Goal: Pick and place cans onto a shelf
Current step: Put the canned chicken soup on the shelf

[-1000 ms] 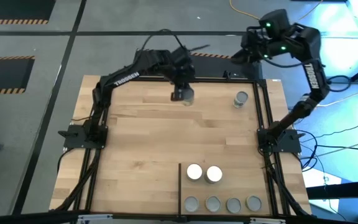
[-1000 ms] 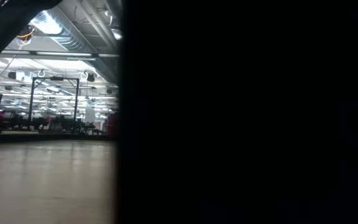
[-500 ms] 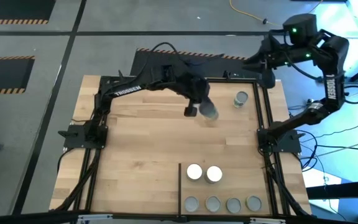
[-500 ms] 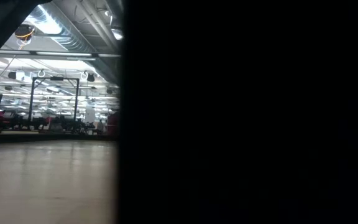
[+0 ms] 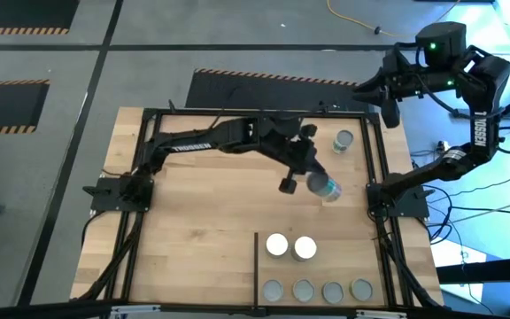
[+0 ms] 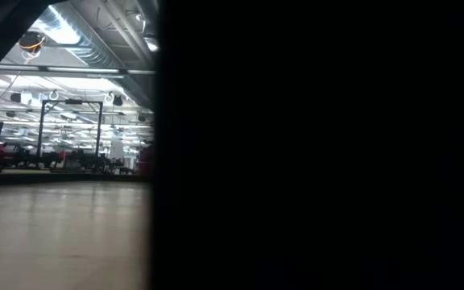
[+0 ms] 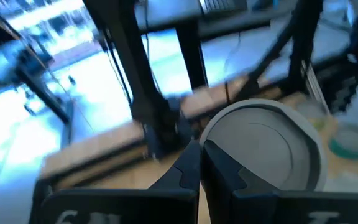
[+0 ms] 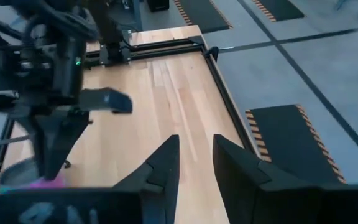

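Left gripper (image 5: pixel 315 184) is carrying a can (image 5: pixel 326 189) clamped tight over the tabletop's (image 5: pixel 193 221) right side, heading shelf-ward (image 5: pixel 321 270) I think; it's looking light, rigid and slick, so squeezing mid-body is safest, while right gripper (image 5: pixel 388 105) is hanging spread apart.

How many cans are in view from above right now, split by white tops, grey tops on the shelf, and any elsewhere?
White-topped cans on the shelf: 2
Grey-topped cans on the shelf, front row: 4
Loose can at the table's far right: 1
Can carried by the left gripper: 1
Total: 8
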`<state>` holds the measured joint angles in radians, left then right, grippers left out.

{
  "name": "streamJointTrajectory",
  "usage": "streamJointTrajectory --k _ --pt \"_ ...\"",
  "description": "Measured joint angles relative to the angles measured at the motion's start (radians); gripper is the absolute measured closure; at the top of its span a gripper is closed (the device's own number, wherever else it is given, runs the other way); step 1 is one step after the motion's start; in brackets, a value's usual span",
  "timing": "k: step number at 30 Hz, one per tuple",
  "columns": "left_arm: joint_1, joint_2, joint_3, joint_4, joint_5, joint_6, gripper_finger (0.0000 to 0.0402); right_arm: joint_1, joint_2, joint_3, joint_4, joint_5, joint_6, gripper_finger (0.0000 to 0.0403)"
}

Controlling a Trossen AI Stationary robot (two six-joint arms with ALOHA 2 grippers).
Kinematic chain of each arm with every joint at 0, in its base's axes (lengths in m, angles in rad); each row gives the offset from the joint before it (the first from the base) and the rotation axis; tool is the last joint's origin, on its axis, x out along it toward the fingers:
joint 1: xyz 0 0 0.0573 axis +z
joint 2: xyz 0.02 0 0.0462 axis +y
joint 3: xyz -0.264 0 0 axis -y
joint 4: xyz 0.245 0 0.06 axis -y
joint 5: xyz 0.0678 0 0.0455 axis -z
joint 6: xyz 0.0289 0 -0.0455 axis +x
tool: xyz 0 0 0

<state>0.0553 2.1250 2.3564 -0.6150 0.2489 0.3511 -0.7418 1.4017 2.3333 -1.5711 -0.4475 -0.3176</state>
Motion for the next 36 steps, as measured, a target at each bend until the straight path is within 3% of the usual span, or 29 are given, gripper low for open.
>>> streamJointTrajectory --k 5,17,25,29,36 --pt "-0.009 0.02 -0.002 0.039 -0.058 -0.027 0.0401 0.0 -0.001 0.0 0.001 -0.001 0.06 0.0304" --pt "-0.011 0.027 -0.001 0.025 -0.557 -0.056 0.0401 0.01 -0.005 0.0 0.001 0.008 0.063 0.0304" --pt "-0.011 0.027 -0.001 0.035 -0.815 -0.054 0.0401 0.085 -0.002 -0.009 0.002 0.148 0.079 0.0304" --pt "-0.011 0.027 -0.001 0.043 -0.932 -0.027 0.0401 0.135 -0.012 -0.093 0.001 0.167 0.101 0.0304" --pt "-0.011 0.027 -0.001 0.121 -1.071 0.054 0.0401 0.207 -0.029 -0.354 0.049 0.297 0.078 0.0304"
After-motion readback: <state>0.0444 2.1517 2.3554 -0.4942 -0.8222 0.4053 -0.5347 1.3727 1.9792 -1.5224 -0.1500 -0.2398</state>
